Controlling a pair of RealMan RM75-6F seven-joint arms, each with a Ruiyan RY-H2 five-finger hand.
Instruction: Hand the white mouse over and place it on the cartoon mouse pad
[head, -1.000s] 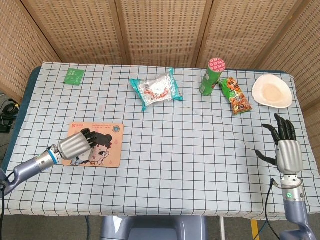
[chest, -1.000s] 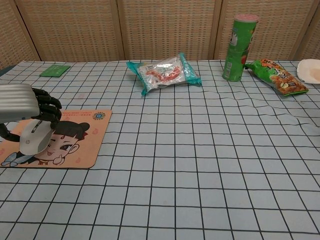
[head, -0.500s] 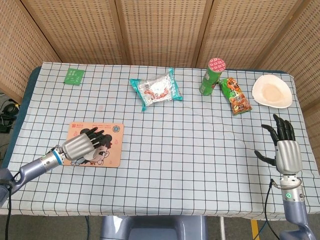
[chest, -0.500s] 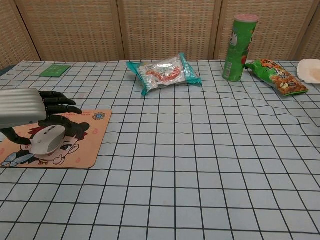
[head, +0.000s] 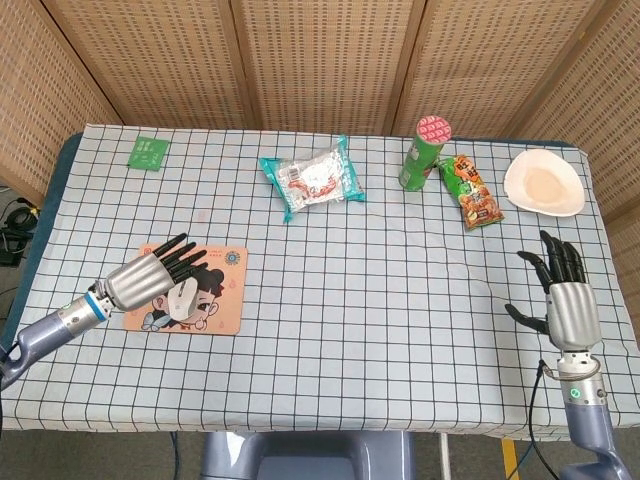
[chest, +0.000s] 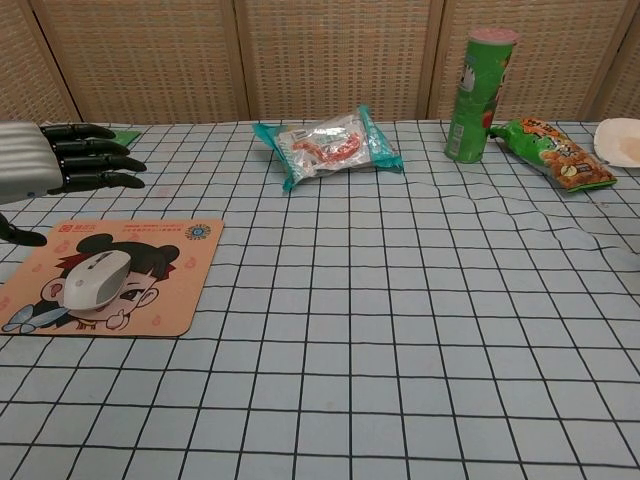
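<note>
- Lifting off since a second ago: our left hand (chest: 45, 160) was wrapped over the white mouse (chest: 95, 279) and is now raised clear of it, fingers spread wide and holding nothing.
- White mouse is now sitting alone on the cartoon mouse pad (chest: 190, 270), over the printed face, well inside the pad's edges.
- In the head view the left hand (head: 150, 276) is hovering over the pad's far-left part, fingertips just beside the white mouse (head: 181, 297); we are reading them as apart, as the chest view shows a clear gap.
- Our right hand (head: 568, 300) is idling far to the right of the pad, near the table's right edge, fingers spread and empty, barely shifted.
- Step in hand: we are judging the release as done and the task as essentially finished; only the retreat is left.
- Next move calls for pulling the left hand back toward the pad's left and near side, staying high so the fingers are not clipping the mouse or dragging the pad.
- Room: open cloth lies right of the pad and on its near side; the snack packet (head: 313, 178), green can (head: 426, 152), chip bag (head: 470, 192) and white plate (head: 543, 182) are all sitting well beyond the pad, out of the retreat path.
- Green card (head: 149, 152) is lying well beyond the pad too.
- Pad's left edge is near the table edge (head: 40, 250), so we are watching the forearm there.
</note>
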